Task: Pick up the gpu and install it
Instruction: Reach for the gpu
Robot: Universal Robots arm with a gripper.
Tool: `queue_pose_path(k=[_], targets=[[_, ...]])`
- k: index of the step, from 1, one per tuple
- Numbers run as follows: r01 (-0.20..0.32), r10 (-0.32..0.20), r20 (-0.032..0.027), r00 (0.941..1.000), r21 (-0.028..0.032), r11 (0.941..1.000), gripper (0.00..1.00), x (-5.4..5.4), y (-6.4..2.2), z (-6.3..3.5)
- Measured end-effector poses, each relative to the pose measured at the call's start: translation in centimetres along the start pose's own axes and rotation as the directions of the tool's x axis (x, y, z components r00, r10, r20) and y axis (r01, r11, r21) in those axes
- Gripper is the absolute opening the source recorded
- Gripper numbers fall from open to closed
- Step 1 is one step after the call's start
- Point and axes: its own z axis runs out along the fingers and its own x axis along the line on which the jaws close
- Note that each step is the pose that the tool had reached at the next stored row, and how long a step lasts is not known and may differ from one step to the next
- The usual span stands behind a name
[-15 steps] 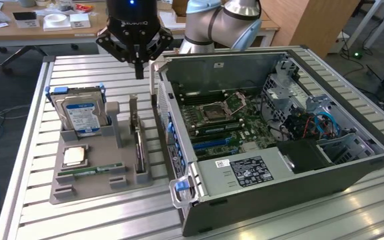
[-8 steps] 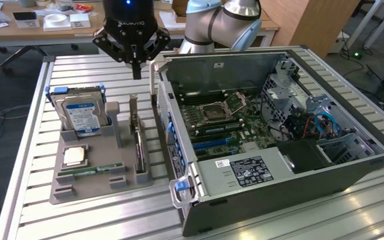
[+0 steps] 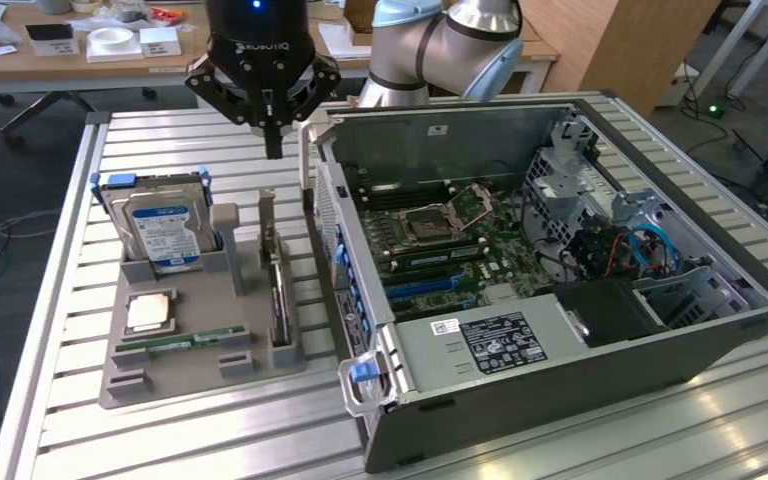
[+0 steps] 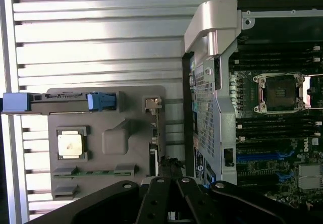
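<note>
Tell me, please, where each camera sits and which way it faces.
Exterior view: off the arm, raised, looking down obliquely at the table; arm and shut pincer show.
Wrist view: on the wrist, looking straight down past the pincer's dark links.
Shared: grey parts tray, gpu, open computer case.

The gpu (image 3: 275, 280) stands in the tray (image 3: 171, 385) between the hard drive (image 3: 164, 235) and the case (image 3: 624, 370).
</note>
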Motion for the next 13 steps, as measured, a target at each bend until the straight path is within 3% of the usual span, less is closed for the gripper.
queue_pose_path(k=[13], targets=[[0.0, 0.0, 0.0, 1.0, -0.0001, 1.0, 0.11, 0.52, -0.08, -0.01]])
